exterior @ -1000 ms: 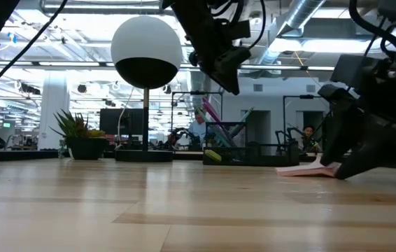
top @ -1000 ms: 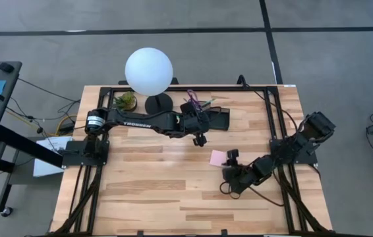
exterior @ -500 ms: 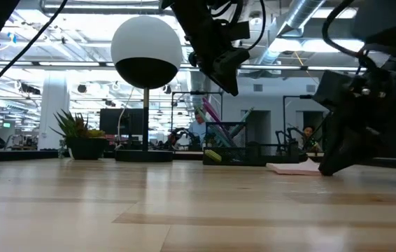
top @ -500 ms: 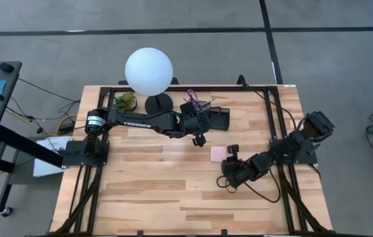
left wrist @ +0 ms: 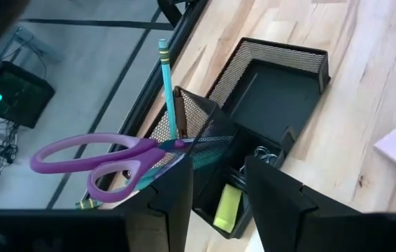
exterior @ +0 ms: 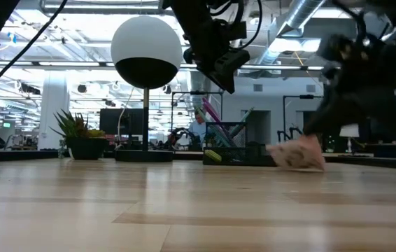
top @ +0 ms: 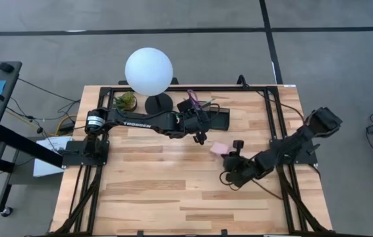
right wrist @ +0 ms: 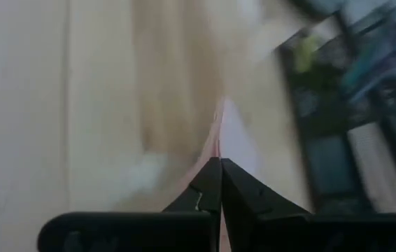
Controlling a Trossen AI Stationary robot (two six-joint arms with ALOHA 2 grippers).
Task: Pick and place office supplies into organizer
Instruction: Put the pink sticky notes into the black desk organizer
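Square pink sticky pad [top: 219,147] is pinched by its edge between the closed fingers of the right hand [top: 231,153] and is held tilted just above the pale wooden worktop [top: 147,191], near the black mesh organizer [top: 216,118]. Purple-handled scissors [left wrist: 103,157] and a teal pen [left wrist: 167,87] are stood in its taller compartment. The left hand [top: 200,137] is held open above the organizer, gripping nothing.

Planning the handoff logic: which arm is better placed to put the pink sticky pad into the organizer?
The right. Its hand is shut on the pink sticky pad, lifted off the table beside the organizer. The left hand hangs open above the organizer, holding nothing.
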